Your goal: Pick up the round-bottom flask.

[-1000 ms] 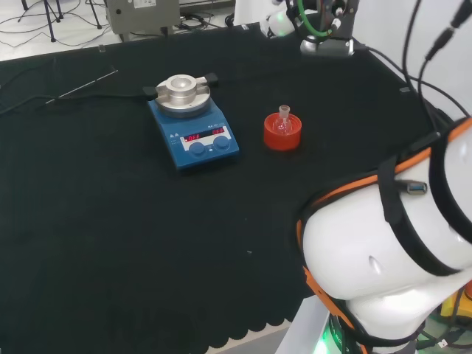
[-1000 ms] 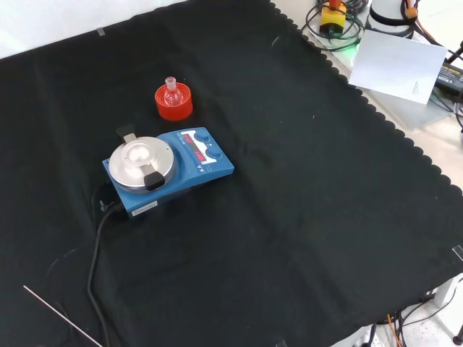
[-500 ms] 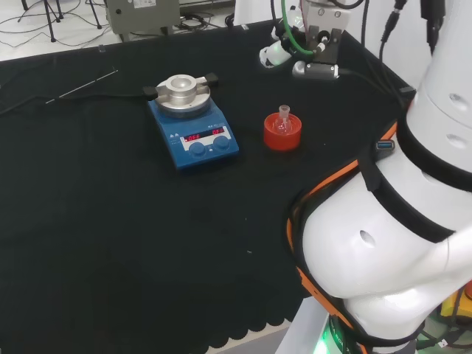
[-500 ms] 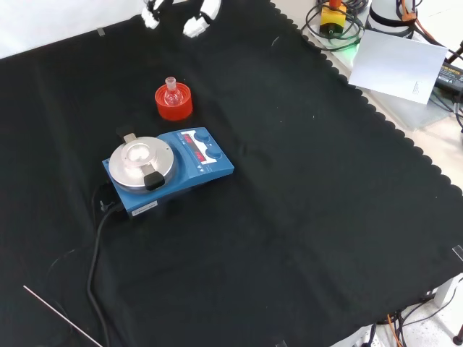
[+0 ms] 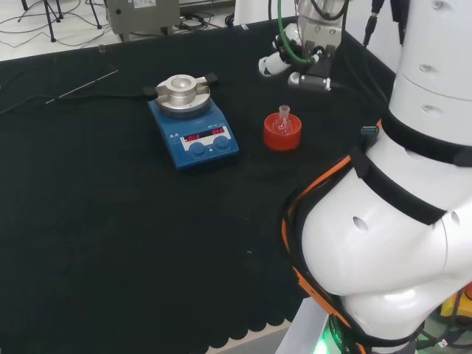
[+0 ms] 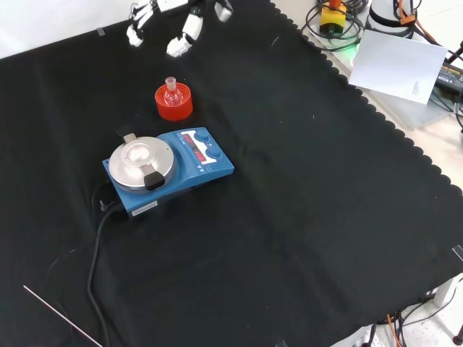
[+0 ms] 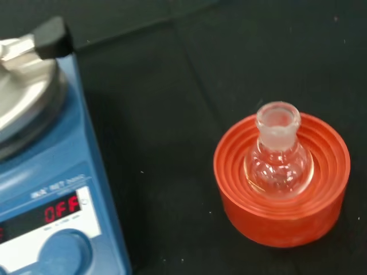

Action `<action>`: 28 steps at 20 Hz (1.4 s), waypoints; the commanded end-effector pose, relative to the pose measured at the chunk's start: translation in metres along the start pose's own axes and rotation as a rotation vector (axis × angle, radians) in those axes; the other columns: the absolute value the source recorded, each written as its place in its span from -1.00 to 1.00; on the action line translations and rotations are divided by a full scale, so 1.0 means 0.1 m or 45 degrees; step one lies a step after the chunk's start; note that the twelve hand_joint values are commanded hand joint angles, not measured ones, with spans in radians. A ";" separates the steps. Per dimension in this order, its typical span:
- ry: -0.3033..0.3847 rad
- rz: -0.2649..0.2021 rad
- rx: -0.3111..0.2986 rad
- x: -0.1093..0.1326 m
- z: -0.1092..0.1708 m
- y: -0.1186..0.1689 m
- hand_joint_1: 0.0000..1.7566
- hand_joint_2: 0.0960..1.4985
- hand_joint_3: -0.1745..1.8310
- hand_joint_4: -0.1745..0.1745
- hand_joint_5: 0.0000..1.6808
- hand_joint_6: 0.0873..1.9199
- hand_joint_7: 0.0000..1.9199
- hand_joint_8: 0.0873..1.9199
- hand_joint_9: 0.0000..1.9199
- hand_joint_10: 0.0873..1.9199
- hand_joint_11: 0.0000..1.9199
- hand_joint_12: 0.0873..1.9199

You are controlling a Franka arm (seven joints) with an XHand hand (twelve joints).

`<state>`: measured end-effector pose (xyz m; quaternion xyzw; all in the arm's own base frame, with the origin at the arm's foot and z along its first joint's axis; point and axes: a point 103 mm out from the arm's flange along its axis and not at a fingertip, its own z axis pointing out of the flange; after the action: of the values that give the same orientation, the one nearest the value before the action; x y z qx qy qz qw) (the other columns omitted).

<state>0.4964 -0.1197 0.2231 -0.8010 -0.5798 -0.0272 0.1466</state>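
One round-bottom flask (image 6: 171,90), small, clear glass, neck up, seated upright in a red ribbed stand (image 6: 173,103) on the black cloth (image 6: 304,217); in the front view the stand sits just beyond a blue stirrer plate (image 6: 168,170), near it but apart. One hand (image 6: 178,29), black and white, holding nothing, fingers spread and only slightly bent: in the front view it now reaches down from the top edge to a spot above and beyond the stand, where a second earlier no hand was in that view and half a second earlier only its fingertips showed. Flask and stand have not moved over that time. The wrist view looks down on the flask's open neck (image 7: 277,121) and the stand's ribs, so the approach appears aimed at it. Judgement: approach under way, no contact yet; lowering and closing round the neck or bulb remain.
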 end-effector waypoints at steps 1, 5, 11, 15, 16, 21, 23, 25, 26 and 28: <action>0.044 0.039 -0.013 -0.21 0.28 0.30 -0.21 -0.08 -0.23 -0.19 -0.47 -1.00 -0.80 -0.51 -0.67 -0.42 -1.00 0.24; 0.040 0.050 0.003 -0.29 0.37 0.32 -0.21 -0.09 -0.24 -0.19 -0.47 -1.00 -0.80 -0.51 -0.67 -0.42 -1.00 0.23; 0.038 0.040 0.014 -0.43 0.46 0.29 -0.23 -0.12 -0.25 -0.19 -0.48 -1.00 -0.80 -0.50 -0.67 -0.42 -1.00 0.23; 0.045 0.044 0.051 -0.55 0.58 0.26 -0.24 -0.14 -0.26 -0.18 -0.48 -1.00 -0.80 -0.50 -0.67 -0.42 -1.00 0.22; 0.041 0.044 0.056 -0.57 0.62 0.26 -0.24 -0.15 -0.26 -0.18 -0.48 -1.00 -0.80 -0.50 -0.68 -0.42 -1.00 0.22; 0.054 0.044 0.061 -0.67 0.80 0.26 -0.22 -0.17 -0.27 -0.17 -0.47 -1.00 -0.81 -0.50 -0.68 -0.42 -1.00 0.21; 0.056 0.042 0.059 -0.71 0.86 0.27 -0.20 -0.18 -0.27 -0.16 -0.46 -1.00 -0.81 -0.50 -0.68 -0.42 -1.00 0.21; 0.050 0.034 0.052 -0.74 0.91 0.27 -0.19 -0.19 -0.28 -0.16 -0.45 -1.00 -0.80 -0.50 -0.68 -0.42 -1.00 0.21; 0.047 0.032 0.055 -0.75 0.94 0.28 -0.18 -0.19 -0.28 -0.16 -0.45 -1.00 -0.80 -0.50 -0.68 -0.42 -1.00 0.21; 0.049 0.022 0.058 -0.77 0.99 0.29 -0.17 -0.19 -0.28 -0.15 -0.44 -1.00 -0.80 -0.50 -0.68 -0.42 -1.00 0.21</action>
<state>0.4885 -0.1709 0.1187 -0.8052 -0.5661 -0.0278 0.1745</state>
